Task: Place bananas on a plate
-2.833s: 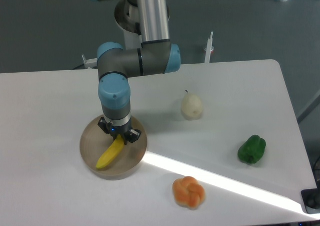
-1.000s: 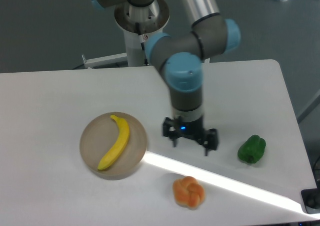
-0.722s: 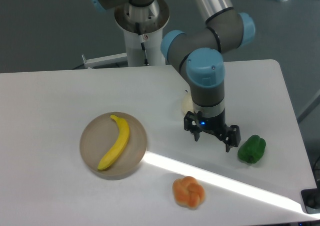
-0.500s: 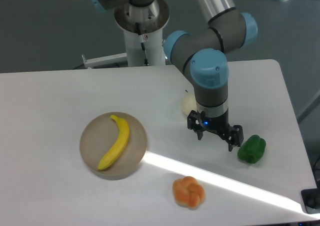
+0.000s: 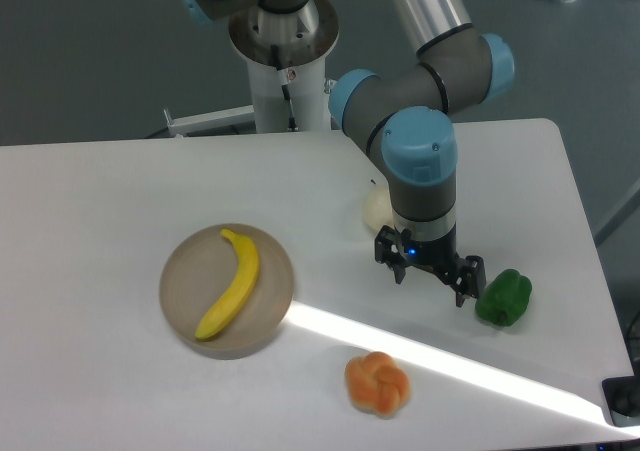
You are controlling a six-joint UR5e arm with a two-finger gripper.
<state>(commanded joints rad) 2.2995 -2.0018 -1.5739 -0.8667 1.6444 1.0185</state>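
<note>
A yellow banana lies on the plate (image 5: 178, 301); the arm points its empty, spread tool (image 5: 431, 273) straight down beside the green pepper (image 5: 503, 298).

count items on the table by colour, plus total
Yellow: 1, banana
Grey-brown: 1, plate
Orange: 1, lobed fruit
Green: 1, pepper
Cream: 1, pear-like fruit, partly behind the arm
Total: 5

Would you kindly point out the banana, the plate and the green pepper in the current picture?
banana (image 5: 231, 285), fixed camera view, on the middle of its yellow body.
plate (image 5: 179, 280), fixed camera view, on the bare surface left of the banana.
green pepper (image 5: 503, 298), fixed camera view, on its centre.
</note>
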